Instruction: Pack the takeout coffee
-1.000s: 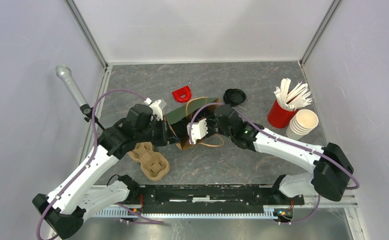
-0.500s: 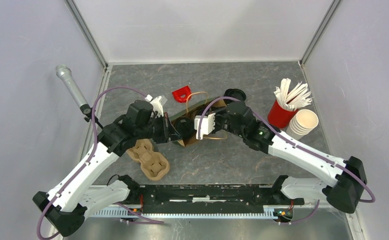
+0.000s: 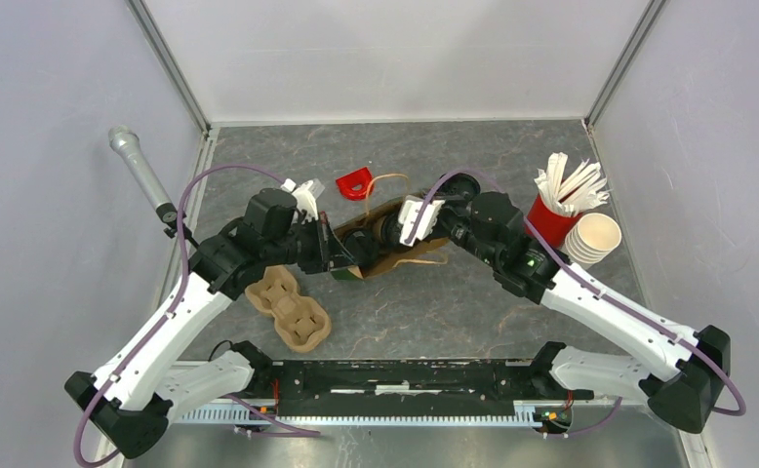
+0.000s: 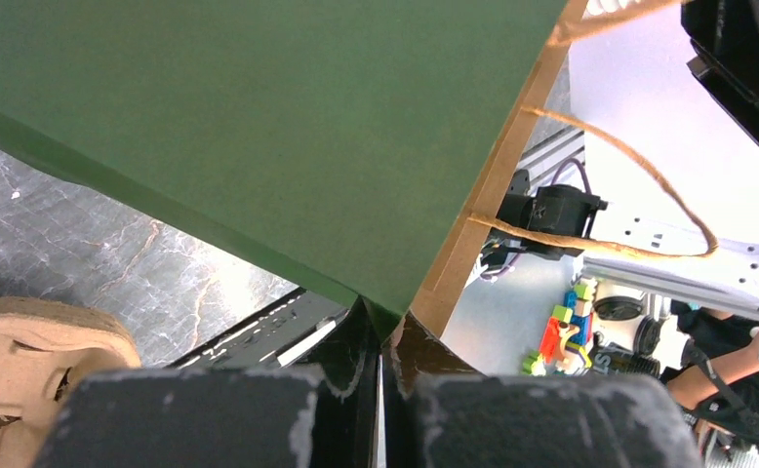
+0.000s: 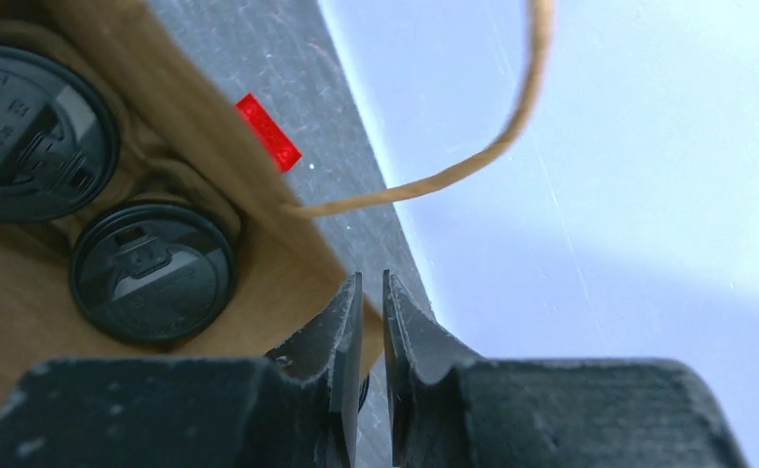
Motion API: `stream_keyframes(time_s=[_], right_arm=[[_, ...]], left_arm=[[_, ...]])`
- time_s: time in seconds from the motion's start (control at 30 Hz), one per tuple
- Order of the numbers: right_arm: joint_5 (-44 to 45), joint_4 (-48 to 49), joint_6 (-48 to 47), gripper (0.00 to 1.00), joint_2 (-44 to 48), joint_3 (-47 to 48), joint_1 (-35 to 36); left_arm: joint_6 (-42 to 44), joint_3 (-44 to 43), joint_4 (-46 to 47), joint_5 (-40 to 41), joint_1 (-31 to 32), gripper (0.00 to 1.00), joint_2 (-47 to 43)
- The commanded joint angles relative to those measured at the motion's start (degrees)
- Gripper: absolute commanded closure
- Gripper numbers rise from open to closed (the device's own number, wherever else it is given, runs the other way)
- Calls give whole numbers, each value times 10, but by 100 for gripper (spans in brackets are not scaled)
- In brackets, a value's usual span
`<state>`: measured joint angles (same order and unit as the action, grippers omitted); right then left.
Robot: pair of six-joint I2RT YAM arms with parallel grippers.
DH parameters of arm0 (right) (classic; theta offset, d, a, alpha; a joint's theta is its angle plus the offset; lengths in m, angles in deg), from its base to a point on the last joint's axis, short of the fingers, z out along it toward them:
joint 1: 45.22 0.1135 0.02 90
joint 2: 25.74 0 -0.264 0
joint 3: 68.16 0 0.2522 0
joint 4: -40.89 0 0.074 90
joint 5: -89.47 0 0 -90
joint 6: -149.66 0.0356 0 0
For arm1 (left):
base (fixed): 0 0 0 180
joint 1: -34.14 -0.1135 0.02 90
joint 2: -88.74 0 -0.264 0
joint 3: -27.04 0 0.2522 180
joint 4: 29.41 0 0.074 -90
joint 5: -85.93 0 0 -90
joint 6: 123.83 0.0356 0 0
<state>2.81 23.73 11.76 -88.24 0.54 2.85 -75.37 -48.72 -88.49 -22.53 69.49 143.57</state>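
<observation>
Plainly, the takeout coffee is already inside the paper bag. The right wrist view looks down into the bag's brown interior at two black lids side by side, one cup nearer the rim and the other cup deeper in. The bag sits on the tabletop between the two arms, with its mouth stretched roughly left to right. The left tool is pressed together on a corner of the rim, where the green outer face meets the brown lining. The right tool is at the opposite rim with its jaws a narrow slit apart, and I cannot tell whether it pinches the paper. From that tool the cups lie ahead and to the left, inside the wall it touches, though the left arm is the nearer one. A twine handle arches just past its tips. Any pull-away should probably go outward, away from the lids and that loop.
</observation>
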Motion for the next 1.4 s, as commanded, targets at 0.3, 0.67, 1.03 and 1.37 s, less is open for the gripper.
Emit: stream_keyframes(time_s=[0.3,0.67,1.03,1.37], right_arm=[[127,83,191,77,11,32,-16],[144,-4,339,73,-20,90,-39],[122,-65,423,68,-36,135,-82],[-40,-242,547,54,-115,289,-129]], left_arm=[[-54,-39,-16,5,-32,98,7],[-89,-59,-54,32,-58,98,16],[-129,-80,-83,39,-91,98,34],[-150,-90,-90,22,-124,98,47]])
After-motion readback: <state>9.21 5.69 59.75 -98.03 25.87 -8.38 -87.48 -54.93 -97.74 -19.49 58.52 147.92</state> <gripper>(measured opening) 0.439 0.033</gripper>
